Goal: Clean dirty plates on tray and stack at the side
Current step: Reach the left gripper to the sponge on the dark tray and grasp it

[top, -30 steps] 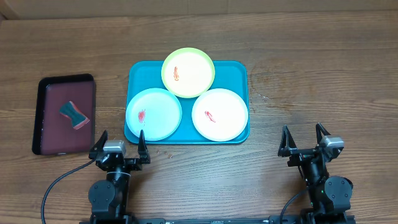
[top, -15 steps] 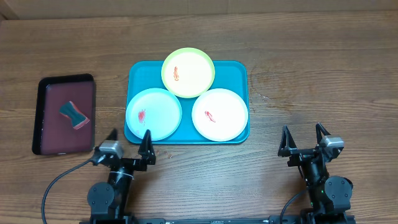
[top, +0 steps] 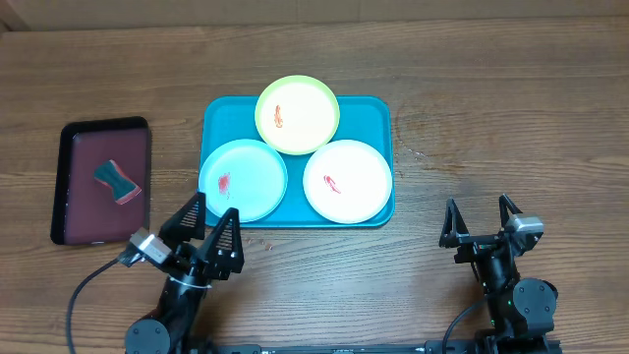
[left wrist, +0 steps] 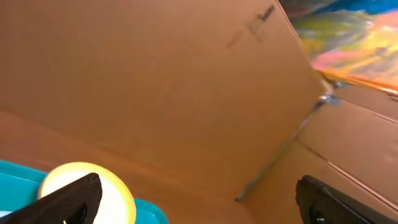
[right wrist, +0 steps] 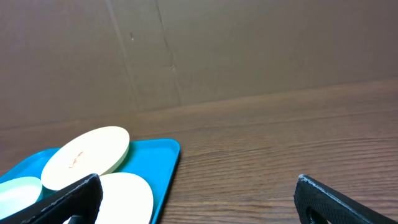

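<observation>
The teal tray (top: 377, 114) holds three plates, each with a red smear: yellow-green (top: 298, 114) at the back, light blue (top: 243, 180) front left, white (top: 347, 181) front right. My left gripper (top: 212, 210) hovers open and empty just in front of the tray's near left edge, close to the light blue plate and turned at an angle. Its tilted wrist view catches the yellow-green plate (left wrist: 109, 190) and a tray corner (left wrist: 151, 213). My right gripper (top: 479, 207) stands open and empty to the right of the tray, with the white plate (right wrist: 127, 196) and tray (right wrist: 160, 157) ahead on its left.
A dark maroon tray (top: 90, 224) at the left holds a teal and red sponge (top: 119, 181). Cardboard walls (right wrist: 249, 50) rise behind the wooden table (top: 491, 118). Small crumbs lie on the wood by the teal tray's front edge (top: 257, 237).
The left arm has lifted and swung its gripper forward and rightwards, tilting it, so it now sits near the tray's front left. The right arm has not moved.
</observation>
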Controlling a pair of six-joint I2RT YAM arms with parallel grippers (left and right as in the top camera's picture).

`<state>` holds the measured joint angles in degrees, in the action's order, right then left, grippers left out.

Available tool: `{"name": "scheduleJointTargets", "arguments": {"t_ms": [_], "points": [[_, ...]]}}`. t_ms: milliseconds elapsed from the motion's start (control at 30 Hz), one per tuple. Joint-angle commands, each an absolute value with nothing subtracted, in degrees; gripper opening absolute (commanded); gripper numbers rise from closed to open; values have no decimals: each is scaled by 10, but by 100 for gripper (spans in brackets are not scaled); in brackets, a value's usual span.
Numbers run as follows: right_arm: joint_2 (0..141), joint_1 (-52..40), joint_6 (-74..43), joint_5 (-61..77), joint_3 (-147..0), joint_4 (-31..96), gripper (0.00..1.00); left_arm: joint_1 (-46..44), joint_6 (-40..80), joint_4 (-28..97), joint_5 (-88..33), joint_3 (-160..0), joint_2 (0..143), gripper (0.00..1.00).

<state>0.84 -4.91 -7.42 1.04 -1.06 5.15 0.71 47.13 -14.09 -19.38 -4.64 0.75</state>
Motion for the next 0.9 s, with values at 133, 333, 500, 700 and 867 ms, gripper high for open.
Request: {"name": "scheduleJointTargets", "arguments": {"t_ms": [133,333,500,700,867], "points": [[2,-51,-70,5,-5,48,100,4,324,157,4,-323,80,100],[2,-51,-70,5,-5,48,100,4,249,364,-49,-579,275,100],[2,-51,-70,5,-5,48,100,5,155,398,-58,-710,385,100],[2,-51,-70,5,-5,48,100,20,202,575,112,-901,576,100],[2,-51,-70,5,-5,48,100,96,202,656,124,-1035,719,100]]}}
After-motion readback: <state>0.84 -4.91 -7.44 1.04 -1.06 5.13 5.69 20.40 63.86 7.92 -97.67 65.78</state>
